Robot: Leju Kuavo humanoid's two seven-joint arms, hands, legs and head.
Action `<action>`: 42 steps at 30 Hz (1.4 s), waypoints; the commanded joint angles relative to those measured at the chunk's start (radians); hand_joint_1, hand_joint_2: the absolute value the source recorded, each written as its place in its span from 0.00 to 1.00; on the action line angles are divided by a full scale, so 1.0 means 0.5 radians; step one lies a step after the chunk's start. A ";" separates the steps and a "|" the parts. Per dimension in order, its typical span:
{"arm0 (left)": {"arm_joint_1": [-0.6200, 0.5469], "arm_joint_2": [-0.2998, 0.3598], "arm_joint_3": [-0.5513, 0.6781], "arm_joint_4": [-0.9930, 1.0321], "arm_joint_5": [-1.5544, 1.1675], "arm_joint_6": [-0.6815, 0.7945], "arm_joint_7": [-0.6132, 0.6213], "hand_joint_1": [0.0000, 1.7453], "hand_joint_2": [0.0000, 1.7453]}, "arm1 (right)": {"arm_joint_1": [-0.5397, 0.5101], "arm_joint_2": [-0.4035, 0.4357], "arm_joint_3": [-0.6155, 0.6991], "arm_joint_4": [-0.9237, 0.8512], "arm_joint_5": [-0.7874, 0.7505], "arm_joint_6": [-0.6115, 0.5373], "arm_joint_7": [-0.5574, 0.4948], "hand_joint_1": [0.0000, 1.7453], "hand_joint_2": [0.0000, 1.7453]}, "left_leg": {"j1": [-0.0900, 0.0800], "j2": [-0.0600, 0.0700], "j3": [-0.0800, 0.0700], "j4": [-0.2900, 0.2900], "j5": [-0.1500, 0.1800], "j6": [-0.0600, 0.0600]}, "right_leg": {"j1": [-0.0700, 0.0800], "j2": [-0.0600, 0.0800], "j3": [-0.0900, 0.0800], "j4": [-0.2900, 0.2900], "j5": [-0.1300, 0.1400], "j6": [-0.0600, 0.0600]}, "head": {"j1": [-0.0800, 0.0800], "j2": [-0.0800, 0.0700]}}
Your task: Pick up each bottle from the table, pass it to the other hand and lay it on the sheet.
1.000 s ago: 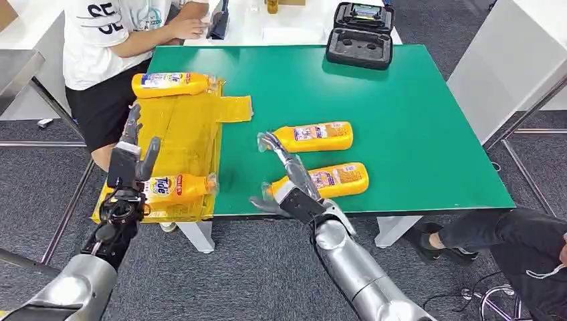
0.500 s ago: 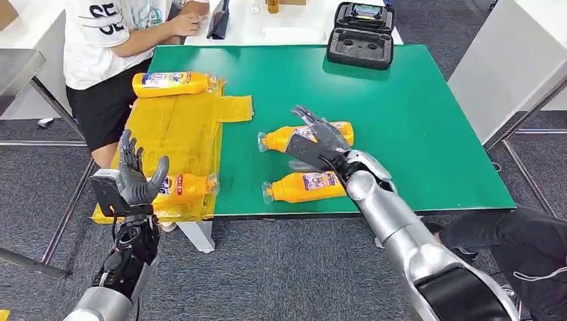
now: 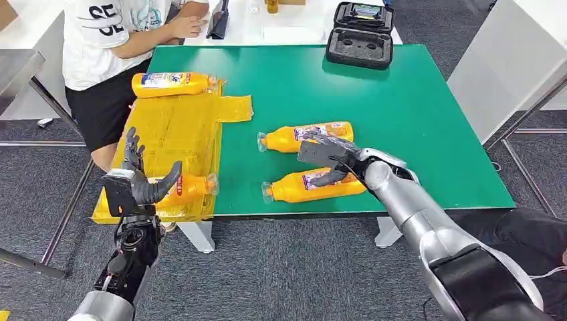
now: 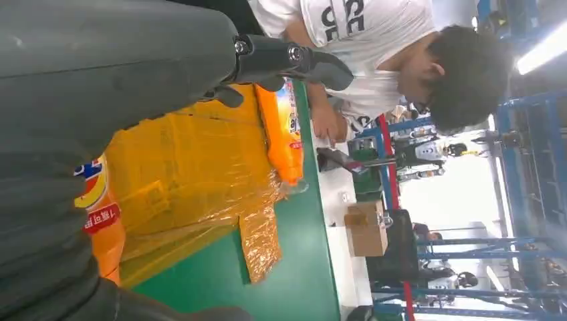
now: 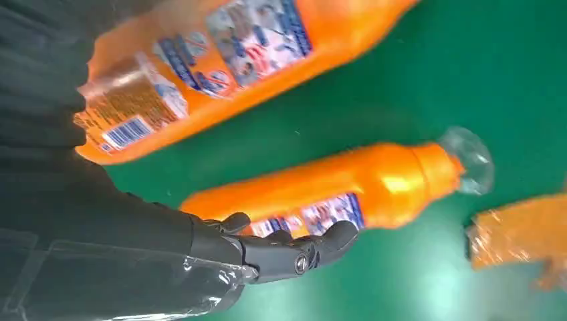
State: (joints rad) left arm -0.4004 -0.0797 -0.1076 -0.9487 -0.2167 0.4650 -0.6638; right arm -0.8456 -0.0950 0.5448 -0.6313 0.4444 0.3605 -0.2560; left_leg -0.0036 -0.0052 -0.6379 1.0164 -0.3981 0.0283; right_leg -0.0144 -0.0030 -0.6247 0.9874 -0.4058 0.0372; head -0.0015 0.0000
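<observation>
green table (image 3: 414, 120) on grey carpet (image 3: 267, 267) | right hand (image 3: 325, 159) fingers apart, over near bottle (image 3: 314, 186), far bottle (image 3: 304, 136) beside | left hand (image 3: 139, 182) fingers apart, empty, by sheet (image 3: 177, 127) | person (image 3: 114, 40) seated

bottles (image 3: 314, 185): glossy orange plastic | sheet (image 3: 177, 127): crinkly shiny film | table (image 3: 401, 107): matt green | arm (image 3: 408, 207): silver metal

Two bottles (image 3: 172, 83) on sheet (image 3: 180, 127), two bottles (image 3: 304, 136) right.
</observation>
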 commanded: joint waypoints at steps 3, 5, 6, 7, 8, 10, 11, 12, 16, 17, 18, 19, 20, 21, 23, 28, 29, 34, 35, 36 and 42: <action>-0.090 0.019 -0.082 0.150 0.026 0.021 -0.005 0.00 1.00 | -0.106 -0.069 0.214 0.185 -0.026 0.055 -0.002 0.00 1.00 | 0.001 -0.001 0.007 0.000 -0.003 -0.003 | 0.002 -0.002 0.008 0.000 -0.004 -0.003 | 0.000 0.000; -0.087 0.024 -0.080 0.160 0.032 0.029 -0.002 0.00 1.00 | -0.107 -0.077 0.245 0.201 -0.017 0.081 -0.001 0.00 1.00 | 0.002 -0.001 0.010 0.000 -0.004 -0.004 | 0.002 -0.002 0.011 0.000 -0.005 -0.004 | 0.000 0.000; -0.086 0.024 -0.078 0.169 0.039 0.035 -0.001 0.00 1.00 | -0.110 -0.081 0.267 0.207 -0.006 0.077 -0.007 0.00 1.00 | 0.002 -0.001 0.009 0.000 -0.004 -0.004 | 0.002 -0.001 0.009 0.000 -0.004 -0.003 | 0.000 0.000; -0.085 0.026 -0.076 0.180 0.050 0.037 -0.006 0.00 1.00 | -0.113 -0.073 0.259 0.226 -0.021 0.054 -0.027 0.00 1.00 | 0.001 0.000 0.006 -0.001 -0.002 -0.003 | 0.001 0.000 0.006 -0.001 -0.002 -0.002 | 0.000 0.000; -0.084 0.026 -0.078 0.188 0.055 0.033 -0.010 0.00 1.00 | -0.120 -0.078 0.280 0.239 -0.011 0.067 -0.034 0.00 1.00 | 0.002 0.000 0.010 0.000 -0.005 -0.004 | 0.002 0.000 0.010 0.000 -0.004 -0.003 | 0.000 0.000; -0.084 0.014 -0.072 0.210 0.092 0.013 -0.015 0.00 1.00 | -0.128 -0.094 0.299 0.284 -0.011 0.084 -0.049 0.00 1.00 | 0.001 0.000 0.006 -0.001 -0.002 -0.002 | 0.001 -0.001 0.006 0.000 -0.002 -0.002 | 0.000 0.000; -0.085 0.010 -0.073 0.218 0.101 0.013 -0.019 0.00 1.00 | -0.125 -0.104 0.307 0.296 -0.009 0.086 -0.062 0.00 1.00 | 0.002 0.000 0.009 0.000 -0.004 -0.003 | 0.002 0.000 0.010 -0.001 -0.004 -0.003 | 0.000 0.000; -0.089 0.006 -0.080 0.233 0.110 0.013 -0.027 0.00 1.00 | -0.130 -0.114 0.324 0.332 0.010 0.068 -0.047 0.00 1.00 | 0.001 -0.001 0.006 -0.001 -0.002 -0.002 | 0.001 -0.002 0.006 -0.001 -0.003 -0.002 | 0.000 0.000; -0.068 0.001 -0.062 0.205 0.146 0.062 -0.058 0.00 1.00 | -0.131 -0.095 0.334 0.422 0.058 -0.027 0.021 0.00 1.00 | 0.002 -0.001 0.011 0.000 -0.004 -0.003 | 0.002 -0.002 0.012 -0.002 -0.004 -0.003 | 0.000 0.000; -0.066 0.003 -0.052 0.192 0.162 0.061 -0.063 0.00 1.00 | -0.119 -0.094 0.326 0.442 0.046 -0.009 0.021 0.00 1.00 | 0.001 -0.001 0.007 -0.001 -0.002 -0.002 | 0.001 -0.001 0.007 -0.001 -0.003 -0.002 | -0.001 0.000; -0.062 0.007 -0.048 0.171 0.184 0.052 -0.061 0.00 1.00 | -0.108 -0.096 0.310 0.467 0.031 -0.018 0.009 0.00 1.00 | 0.002 0.000 0.011 0.000 -0.005 -0.003 | 0.002 0.000 0.011 -0.001 -0.005 -0.003 | 0.001 0.000; -0.059 0.010 -0.042 0.166 0.193 0.058 -0.058 0.00 1.00 | -0.093 -0.104 0.305 0.481 0.029 -0.028 0.013 0.00 1.00 | 0.001 -0.001 0.007 0.000 -0.003 -0.003 | 0.001 -0.001 0.008 -0.001 -0.003 -0.002 | 0.000 0.000; -0.057 0.013 -0.042 0.165 0.195 0.055 -0.058 0.00 1.00 | -0.086 -0.111 0.305 0.485 0.030 -0.032 0.005 0.00 1.00 | 0.003 -0.001 0.012 -0.001 -0.005 -0.004 | 0.003 -0.002 0.013 -0.002 -0.005 -0.003 | 0.001 0.000; -0.055 0.014 -0.043 0.165 0.201 0.052 -0.057 0.00 1.00 | -0.085 -0.115 0.309 0.501 0.035 -0.037 -0.007 0.00 1.00 | 0.002 0.000 0.010 -0.001 -0.004 -0.003 | 0.002 -0.001 0.011 -0.002 -0.004 -0.003 | -0.001 0.000; -0.046 0.014 -0.043 0.158 0.203 0.060 -0.053 0.00 1.00 | -0.090 -0.111 0.312 0.526 0.064 -0.085 0.064 0.00 1.00 | 0.002 -0.001 0.012 -0.001 -0.005 -0.004 | 0.002 -0.002 0.013 -0.001 -0.005 -0.004 | 0.000 0.000; -0.035 0.011 -0.048 0.155 0.209 0.057 -0.049 0.00 1.00 | -0.065 -0.135 0.311 0.530 0.093 -0.126 0.090 0.00 1.00 | 0.003 -0.001 0.013 -0.001 -0.005 -0.004 | 0.003 -0.002 0.014 -0.002 -0.005 -0.004 | 0.000 0.000; -0.035 0.009 -0.049 0.156 0.208 0.058 -0.049 0.00 1.00 | -0.059 -0.137 0.312 0.531 0.094 -0.130 0.089 0.00 1.00 | 0.002 -0.002 0.009 -0.001 -0.003 -0.003 | 0.002 -0.002 0.010 -0.002 -0.003 -0.002 | 0.000 0.000; -0.047 -0.003 -0.067 0.181 0.205 0.047 -0.043 0.00 1.00 | -0.044 -0.148 0.299 0.537 0.097 -0.128 0.106 0.00 1.00 | 0.002 -0.001 0.011 -0.001 -0.005 -0.003 | 0.002 -0.001 0.011 -0.002 -0.005 -0.003 | 0.000 0.000; -0.047 -0.004 -0.068 0.185 0.205 0.048 -0.043 0.00 1.00 | -0.039 -0.150 0.297 0.536 0.097 -0.131 0.105 0.00 1.00 | 0.002 0.000 0.011 -0.002 -0.004 -0.003 | 0.002 -0.001 0.011 -0.002 -0.004 -0.003 | 0.000 0.000; -0.047 -0.004 -0.068 0.185 0.205 0.048 -0.043 0.00 1.00 | -0.039 -0.150 0.297 0.536 0.097 -0.131 0.105 0.00 1.00 | 0.001 -0.001 0.006 -0.001 -0.002 -0.002 | 0.001 -0.001 0.007 -0.002 -0.003 -0.002 | 0.000 0.000; -0.069 -0.002 -0.070 0.204 0.220 0.046 -0.051 0.00 1.00 | 0.016 -0.162 0.280 0.525 0.099 -0.142 0.093 0.00 1.00 | 0.002 -0.001 0.010 -0.001 -0.004 -0.003 | 0.002 -0.002 0.010 -0.002 -0.004 -0.003 | 0.000 0.000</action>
State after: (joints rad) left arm -0.3991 -0.0801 -0.1282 -0.9110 -0.1152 0.4917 -0.6916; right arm -0.8366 -0.1755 0.6615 -0.4303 0.4948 0.2926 -0.2075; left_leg -0.0036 -0.0049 -0.6378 1.0164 -0.3982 0.0284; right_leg -0.0143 -0.0028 -0.6247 0.9872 -0.4058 0.0373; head -0.0015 0.0000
